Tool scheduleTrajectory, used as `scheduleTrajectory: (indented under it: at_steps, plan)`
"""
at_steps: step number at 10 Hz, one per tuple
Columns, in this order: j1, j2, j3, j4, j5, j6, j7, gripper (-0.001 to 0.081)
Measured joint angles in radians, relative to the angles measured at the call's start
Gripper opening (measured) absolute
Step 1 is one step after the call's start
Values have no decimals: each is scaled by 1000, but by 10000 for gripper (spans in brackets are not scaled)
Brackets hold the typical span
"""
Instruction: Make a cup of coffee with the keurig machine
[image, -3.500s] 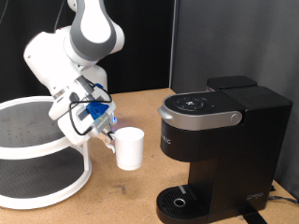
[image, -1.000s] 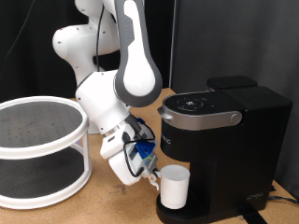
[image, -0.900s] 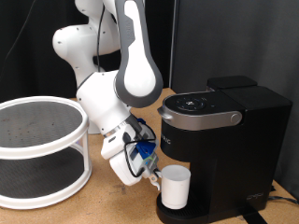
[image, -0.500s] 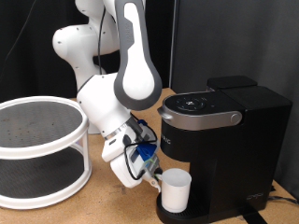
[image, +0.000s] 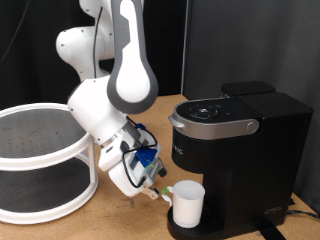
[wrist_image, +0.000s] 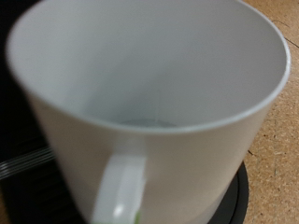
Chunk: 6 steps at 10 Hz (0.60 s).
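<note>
The white cup (image: 187, 205) stands upright on the round drip plate (image: 173, 229) of the black keurig machine (image: 240, 150), under its brew head. Its lid is closed. My gripper (image: 160, 192) is just to the exterior view's left of the cup, by its small handle, and looks open with nothing between the fingers. In the wrist view the empty cup (wrist_image: 149, 84) fills the picture with its handle (wrist_image: 120, 191) toward the camera. No finger shows around it. The black drip plate (wrist_image: 235, 198) shows beneath.
A white two-tier round rack (image: 40, 150) stands at the exterior view's left on the cork-brown table (image: 110, 215). The white arm leans low between the rack and the machine. A black panel stands behind.
The arm carried the cup from beside the rack to the machine and lowered it onto the drip plate. In the last half second the hand drew back to the left while the cup stayed.
</note>
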Motion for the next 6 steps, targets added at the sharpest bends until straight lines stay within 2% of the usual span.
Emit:
scheduleTrajectory:
  at_steps: [1,4,6]
  plan:
    - [-13,-31,-13,-24,-48,-18,19,761]
    - [-32,-143,-37,-91,-224,-19,176,800]
    - [-34,-141,-40,-94,-246,-46,167,800]
